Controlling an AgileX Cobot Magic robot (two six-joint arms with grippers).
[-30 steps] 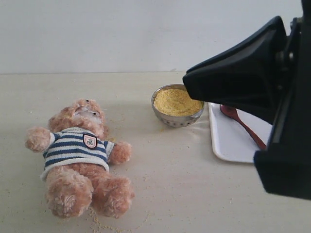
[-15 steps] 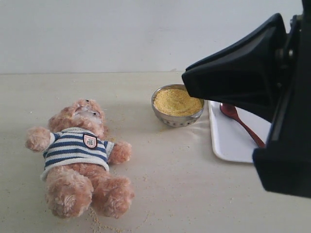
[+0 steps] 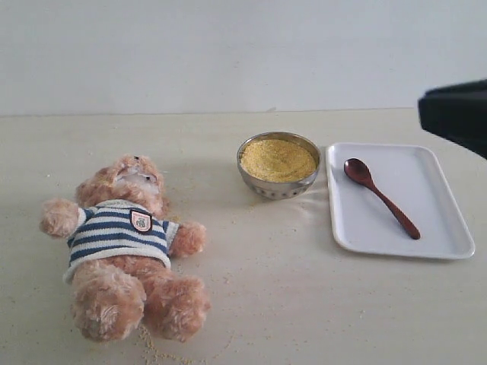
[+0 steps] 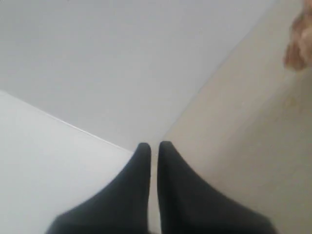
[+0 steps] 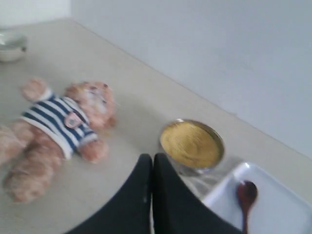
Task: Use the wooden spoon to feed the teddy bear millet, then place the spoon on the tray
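The teddy bear (image 3: 125, 243) lies on its back at the left of the table, face up, in its striped sweater; the right wrist view shows the bear (image 5: 58, 126) too. The millet (image 3: 278, 160) fills a shiny metal bowl (image 3: 278, 185) at the centre. Just right of the bowl, the wooden spoon (image 3: 379, 195) lies on the white tray (image 3: 441, 228). My right gripper (image 5: 152, 158) is shut and empty, high above the table off to the right; only a dark part of it (image 3: 455, 115) shows at the exterior view's right edge. My left gripper (image 4: 154, 146) is shut and empty, off to the side.
Loose grains of millet are scattered on the table around the bear's legs (image 3: 152, 346) and near the bowl. A second small bowl (image 5: 10, 45) stands far off in the right wrist view. A pale wall backs the table.
The right arm, which filled the right side of the exterior view and hid part of the tray, has pulled away to the upper right edge. Bear, bowl and spoon have not moved.
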